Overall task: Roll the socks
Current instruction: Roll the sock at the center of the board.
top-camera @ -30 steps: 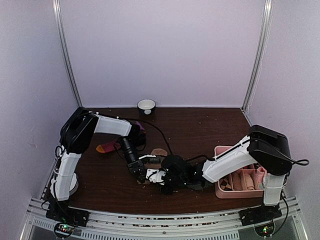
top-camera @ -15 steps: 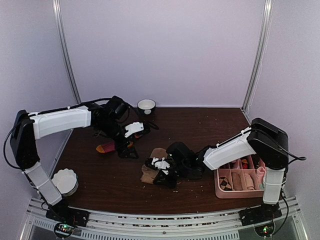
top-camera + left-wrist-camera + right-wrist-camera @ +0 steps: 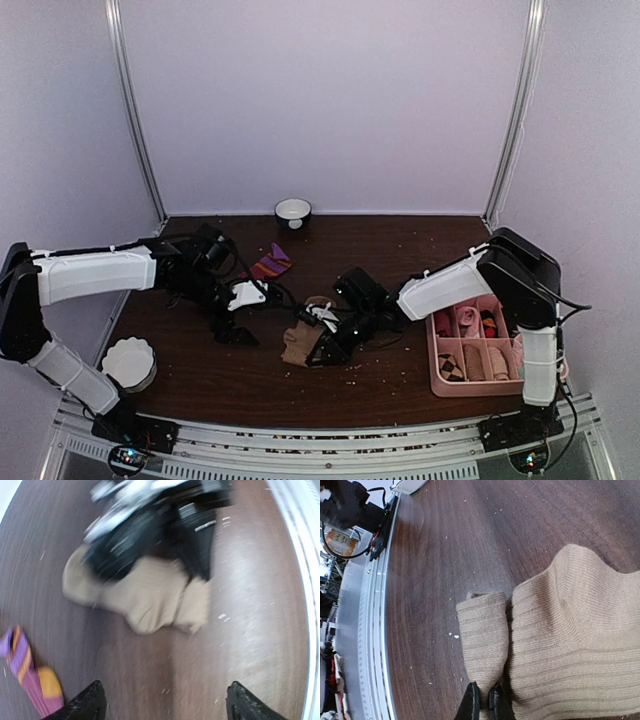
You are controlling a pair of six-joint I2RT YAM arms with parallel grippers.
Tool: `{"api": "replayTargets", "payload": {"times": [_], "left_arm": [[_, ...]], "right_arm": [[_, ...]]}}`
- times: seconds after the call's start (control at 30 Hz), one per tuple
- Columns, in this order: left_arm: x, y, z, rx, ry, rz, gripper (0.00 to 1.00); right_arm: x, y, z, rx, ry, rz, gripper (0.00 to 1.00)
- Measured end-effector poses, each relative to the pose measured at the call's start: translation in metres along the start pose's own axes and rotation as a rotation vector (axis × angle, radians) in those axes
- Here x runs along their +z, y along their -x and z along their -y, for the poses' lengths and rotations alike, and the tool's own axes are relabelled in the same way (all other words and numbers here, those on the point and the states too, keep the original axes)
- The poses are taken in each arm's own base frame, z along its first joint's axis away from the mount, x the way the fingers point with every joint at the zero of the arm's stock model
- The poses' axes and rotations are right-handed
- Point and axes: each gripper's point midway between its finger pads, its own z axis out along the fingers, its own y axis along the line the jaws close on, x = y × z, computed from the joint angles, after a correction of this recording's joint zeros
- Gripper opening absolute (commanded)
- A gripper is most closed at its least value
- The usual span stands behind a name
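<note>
The tan sock (image 3: 297,346) lies bunched on the dark table, with one end folded over (image 3: 485,635). My right gripper (image 3: 485,701) is shut on that folded end, and the top view shows it (image 3: 320,343) low beside the sock. The dark red sock (image 3: 270,264), with its purple stripes and orange patch, lies flat further back and shows at the lower left of the left wrist view (image 3: 30,680). My left gripper (image 3: 165,705) hovers open over bare wood, short of the tan sock (image 3: 150,597), with nothing between its fingers. In the top view the left gripper (image 3: 233,328) sits left of the tan sock.
A pink divided tray (image 3: 445,385) with small rolled socks stands at the front right. A small dark bowl (image 3: 293,211) sits at the back wall. A white fluted cup (image 3: 130,362) is at the front left. Crumbs dot the table.
The left gripper opened and swung from beside the tan sock to the back left, then forward again. The dark red sock still lies where it was. The right gripper stayed shut on the tan sock.
</note>
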Motion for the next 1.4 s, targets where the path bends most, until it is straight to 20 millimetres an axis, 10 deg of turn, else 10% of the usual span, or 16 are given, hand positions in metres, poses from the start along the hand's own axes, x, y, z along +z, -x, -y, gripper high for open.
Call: {"api": "replayTargets", "payload": {"times": [0.37, 0.6, 1.4], "left_arm": [[0.062, 0.025, 0.076, 0.375, -0.188, -0.021, 0.56], [0.094, 0.013, 0.063, 0.413, -0.144, -0.104, 0.47], [0.111, 0.016, 0.04, 0.416, -0.048, -0.152, 0.29]], "right_arm": [[-0.002, -0.005, 0.005, 0.215, 0.146, -0.012, 0.0], [-0.004, -0.007, 0.005, 0.259, 0.172, -0.017, 0.0], [-0.006, -0.007, 0.006, 0.314, 0.194, -0.029, 0.0]]}}
